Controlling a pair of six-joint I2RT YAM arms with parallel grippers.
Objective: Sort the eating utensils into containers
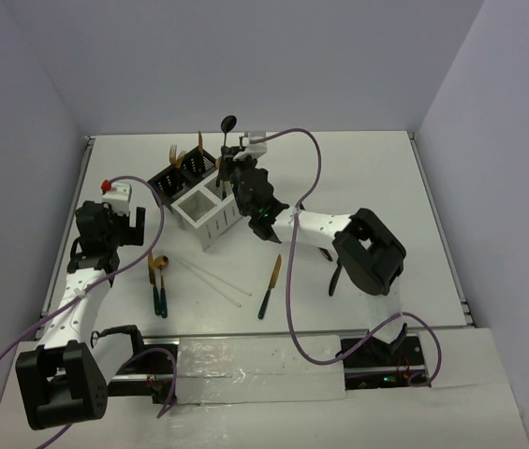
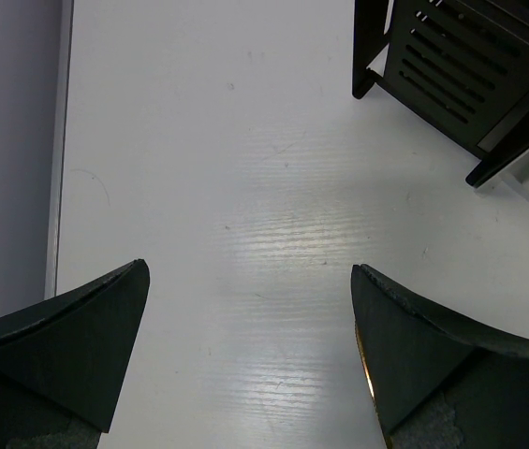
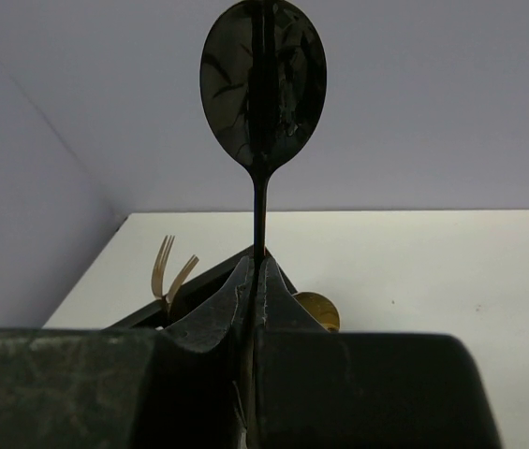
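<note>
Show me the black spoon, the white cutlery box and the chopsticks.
black spoon (image 3: 262,84): right wrist view, on its bowl.
white cutlery box (image 1: 221,231): top external view, on its near slatted wall.
chopsticks (image 1: 211,278): top external view, about mid-length of the pair.

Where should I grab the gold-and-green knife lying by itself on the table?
Its dark green handle, from straight above, jaws closing across the width: the knife lies flat, handle at the near end, nothing touching either side.
</note>
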